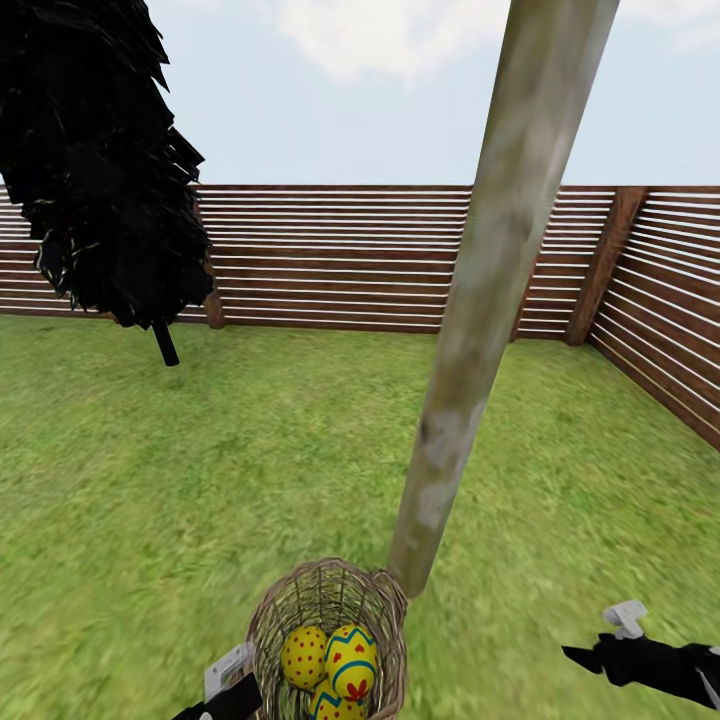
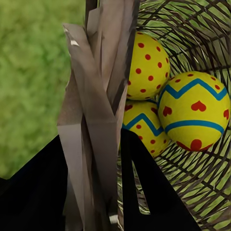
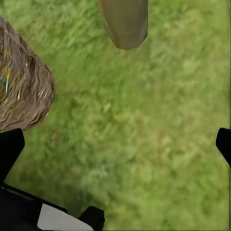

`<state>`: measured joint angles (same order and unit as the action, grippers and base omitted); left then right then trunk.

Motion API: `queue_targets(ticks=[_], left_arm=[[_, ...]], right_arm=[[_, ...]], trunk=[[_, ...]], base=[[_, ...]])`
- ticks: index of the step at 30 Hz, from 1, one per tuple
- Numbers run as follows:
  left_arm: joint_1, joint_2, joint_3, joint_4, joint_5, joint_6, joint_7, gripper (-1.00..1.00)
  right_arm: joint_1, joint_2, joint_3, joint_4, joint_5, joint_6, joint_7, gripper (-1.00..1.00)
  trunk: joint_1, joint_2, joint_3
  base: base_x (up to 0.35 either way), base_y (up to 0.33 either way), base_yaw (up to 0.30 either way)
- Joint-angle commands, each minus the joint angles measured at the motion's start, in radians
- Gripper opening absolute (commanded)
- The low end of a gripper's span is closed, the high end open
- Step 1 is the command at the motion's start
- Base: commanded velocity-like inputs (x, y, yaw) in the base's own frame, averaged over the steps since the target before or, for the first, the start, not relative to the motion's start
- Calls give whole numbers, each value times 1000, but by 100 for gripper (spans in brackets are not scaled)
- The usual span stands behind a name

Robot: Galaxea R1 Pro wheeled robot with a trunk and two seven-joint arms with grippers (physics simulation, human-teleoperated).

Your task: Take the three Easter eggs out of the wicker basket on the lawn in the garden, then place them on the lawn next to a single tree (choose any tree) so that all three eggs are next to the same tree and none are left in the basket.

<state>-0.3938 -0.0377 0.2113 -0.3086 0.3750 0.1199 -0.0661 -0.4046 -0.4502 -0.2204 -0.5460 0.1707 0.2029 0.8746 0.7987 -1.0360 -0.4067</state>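
The mottled green lawn (image 1: pixel 150 480) is spreading to a slatted brown fence (image 1: pixel 350 255). A smooth grey-beige tree (image 1: pixel 480 300) is rising just beside the woven wicker basket (image 1: pixel 385 620), which is holding three glossy yellow eggs (image 2: pixel 195 110). The left gripper (image 2: pixel 98 159) is clamping the braided rim; the right gripper (image 3: pixel 115 144) is hanging over grass — jaws spread wide, holding nothing.

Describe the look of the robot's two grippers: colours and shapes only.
Both are matte black with pale grey-white blocky parts. The left gripper shows a light bracket above a black body. The right gripper has a pointed black finger and a white block; its black fingertips look angular.
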Motion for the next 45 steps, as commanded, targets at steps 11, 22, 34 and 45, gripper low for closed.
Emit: queue_targets(ticks=[11, 22, 34, 45], left_arm=[[0, -1, 7, 0, 10, 9, -5, -100], [0, -6, 7, 5, 9, 9, -6, -100], [0, -5, 7, 3, 9, 9, -5, -100], [0, -7, 7, 5, 9, 9, -6, -100]], right_arm=[[1, 5, -4, 1, 6, -23, 19, 100], [10, 11, -2, 88, 4, -22, 17, 100], [10, 11, -2, 88, 2, -22, 19, 100], [10, 11, -2, 89, 7, -22, 17, 100]], trunk=[[42, -78, -36], [84, -155, -70], [130, -239, -108], [173, -316, -142]], base=[[0, 0, 0], [0, 0, 0], [0, 0, 0], [0, 0, 0]])
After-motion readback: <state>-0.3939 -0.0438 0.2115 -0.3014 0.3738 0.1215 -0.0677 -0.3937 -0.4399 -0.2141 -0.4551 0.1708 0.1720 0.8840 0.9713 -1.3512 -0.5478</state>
